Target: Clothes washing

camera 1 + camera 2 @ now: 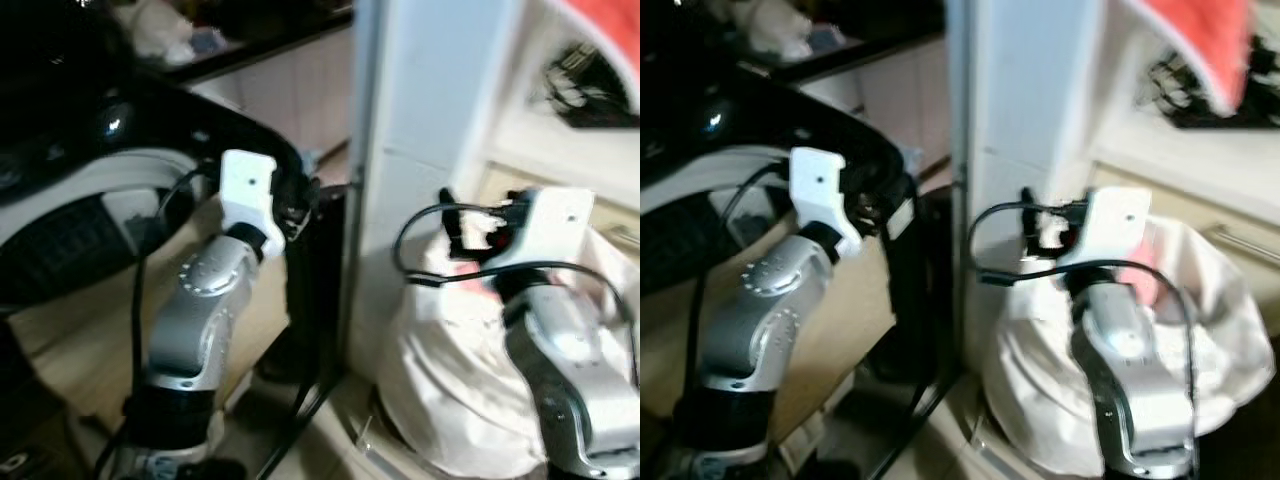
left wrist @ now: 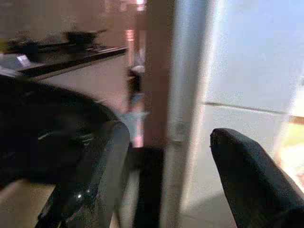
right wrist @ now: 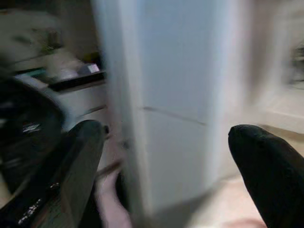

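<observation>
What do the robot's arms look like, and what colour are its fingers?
Both arms are shiny silver with rounded joints. The left arm has a black band lower down. Each wrist wears a white boxy block, with black cables looping round it. Some red shows beside the right arm's block. The left tool and the right tool each have two thick, glossy black fingers.
</observation>
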Available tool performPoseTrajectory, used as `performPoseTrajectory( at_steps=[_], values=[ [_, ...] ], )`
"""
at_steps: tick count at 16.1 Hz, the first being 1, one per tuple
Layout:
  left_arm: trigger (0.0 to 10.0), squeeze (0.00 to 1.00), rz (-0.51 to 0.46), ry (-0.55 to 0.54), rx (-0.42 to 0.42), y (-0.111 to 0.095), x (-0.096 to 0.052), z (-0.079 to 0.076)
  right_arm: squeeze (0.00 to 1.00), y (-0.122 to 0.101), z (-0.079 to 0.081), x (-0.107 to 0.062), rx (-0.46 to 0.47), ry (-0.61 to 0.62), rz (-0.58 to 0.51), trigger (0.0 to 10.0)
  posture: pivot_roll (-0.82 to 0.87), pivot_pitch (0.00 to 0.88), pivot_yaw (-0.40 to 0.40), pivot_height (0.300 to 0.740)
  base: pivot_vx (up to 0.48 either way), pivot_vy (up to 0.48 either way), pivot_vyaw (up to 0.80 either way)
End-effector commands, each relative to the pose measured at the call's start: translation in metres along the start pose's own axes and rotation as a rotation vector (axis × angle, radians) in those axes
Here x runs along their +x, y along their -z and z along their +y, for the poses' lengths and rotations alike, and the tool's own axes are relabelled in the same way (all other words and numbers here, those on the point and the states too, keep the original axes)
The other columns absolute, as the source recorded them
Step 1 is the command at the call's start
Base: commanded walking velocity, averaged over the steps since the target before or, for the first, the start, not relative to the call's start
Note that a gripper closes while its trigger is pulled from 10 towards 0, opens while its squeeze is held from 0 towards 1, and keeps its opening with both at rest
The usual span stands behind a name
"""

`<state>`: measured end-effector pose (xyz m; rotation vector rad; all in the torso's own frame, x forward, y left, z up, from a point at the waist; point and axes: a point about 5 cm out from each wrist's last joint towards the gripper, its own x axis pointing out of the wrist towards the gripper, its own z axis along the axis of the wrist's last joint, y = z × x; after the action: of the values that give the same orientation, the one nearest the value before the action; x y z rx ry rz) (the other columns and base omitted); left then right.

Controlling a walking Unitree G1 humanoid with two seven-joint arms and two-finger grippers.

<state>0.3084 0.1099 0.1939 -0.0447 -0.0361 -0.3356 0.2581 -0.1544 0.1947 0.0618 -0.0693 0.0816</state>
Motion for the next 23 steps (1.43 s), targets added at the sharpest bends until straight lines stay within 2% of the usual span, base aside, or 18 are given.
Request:
performPoseTrajectory(
  at_steps=[1, 2, 4, 5, 6, 8, 10, 11, 12, 15, 17, 20, 21, 22, 23],
  values=[
    [10.0, 0.0, 0.004, -0.015, 0.003, 0.0, 0.001, 0.002, 0.0, 0.001, -0.006, 0.0, -0.028, 0.025, 0.022, 10.0, -0.2, 0.0, 0.025, 0.74, 0.0, 0.0, 0.0],
    [10.0, 0.0, 0.005, 0.004, 0.015, 0.0, 0.0, 0.001, 0.0, 0.006, -0.013, -0.001, -0.06, 0.051, 0.057, 10.0, -0.2, 0.0, 0.027, 0.74, 0.0, 0.0, 0.0],
    [10.0, 0.0, 0.005, 0.047, 0.038, 0.0, -0.001, -0.002, 0.0, 0.009, -0.022, -0.003, -0.065, 0.05, 0.087, 10.0, -0.2, 0.0, 0.027, 0.74, 0.0, 0.0, 0.0],
    [10.0, 0.0, -0.004, 0.098, 0.052, -0.002, -0.002, -0.004, 1.0, 0.011, -0.039, -0.004, -0.111, 0.071, 0.159, 10.0, -0.2, 0.004, 0.029, 0.74, 0.0, 0.0, 0.0],
    [10.0, 0.0, -0.008, 0.138, 0.071, -0.002, -0.004, -0.006, 1.0, 0.016, -0.056, -0.007, -0.097, 0.114, 0.225, 10.0, -0.2, 0.005, 0.029, 0.74, 0.0, 0.0, 0.0],
    [10.0, 0.0, -0.002, 0.216, 0.086, -0.003, -0.005, -0.01, 1.0, 0.034, -0.079, -0.016, -0.126, 0.109, 0.403, 10.0, -0.2, 0.006, 0.033, 0.74, 0.0, 0.0, 0.0],
    [10.0, 0.0, 0.015, 0.304, 0.125, -0.003, -0.007, -0.016, 1.0, 0.035, -0.095, -0.014, -0.066, 0.154, 0.414, 10.0, -0.2, 0.009, 0.036, 0.74, 0.0, 0.0, 0.0],
    [10.0, 0.0, 0.02, 0.32, 0.135, -0.003, -0.008, -0.017, 1.0, 0.034, -0.098, -0.013, -0.061, 0.16, 0.416, 10.0, -0.2, 0.011, 0.04, 0.74, 0.0, 0.0, 0.0],
    [10.0, 0.0, 0.046, 0.419, 0.141, -0.001, -0.012, -0.024, 1.0, 0.043, -0.112, -0.012, -0.013, 0.169, 0.478, 10.0, -0.2, 0.01, 0.045, 0.74, 0.0, 0.0, 0.0],
    [10.0, 0.0, 0.071, 0.509, 0.145, 0.001, -0.017, -0.032, 1.0, 0.065, -0.139, -0.006, 0.034, 0.227, 0.58, 10.0, -0.19, 0.014, 0.053, 0.74, 0.0, 0.0, 0.0],
    [10.0, 0.0, 0.076, 0.519, 0.159, 0.002, -0.018, -0.032, 1.0, 0.071, -0.147, -0.001, 0.028, 0.252, 0.593, 10.0, -0.18, 0.016, 0.051, 0.74, 0.0, 0.0, 0.0],
    [10.0, 0.0, 0.07, 0.579, 0.142, -0.002, -0.022, -0.036, 1.0, 0.088, -0.151, 0.008, 0.098, 0.225, 0.658, 10.0, -0.17, 0.018, 0.048, 0.74, 0.0, 0.0, 0.0],
    [10.0, 0.0, 0.058, 0.682, 0.11, -0.005, -0.03, -0.041, 1.0, 0.1, -0.15, 0.006, 0.114, 0.21, 0.729, 10.0, -0.18, 0.02, 0.052, 0.74, 0.0, 0.0, 0.0],
    [10.0, 0.0, 0.066, 0.775, 0.115, -0.006, -0.037, -0.046, 1.0, 0.109, -0.154, 0.004, 0.098, 0.254, 0.774, 10.0, -0.17, 0.021, 0.051, 0.74, 0.0, 0.0, 0.0],
    [10.0, 0.0, 0.072, 0.804, 0.123, -0.006, -0.04, -0.047, 1.0, 0.111, -0.157, 0.003, 0.088, 0.286, 0.782, 10.0, -0.16, 0.022, 0.051, 0.74, 0.0, 0.0, 0.0]
  ],
)
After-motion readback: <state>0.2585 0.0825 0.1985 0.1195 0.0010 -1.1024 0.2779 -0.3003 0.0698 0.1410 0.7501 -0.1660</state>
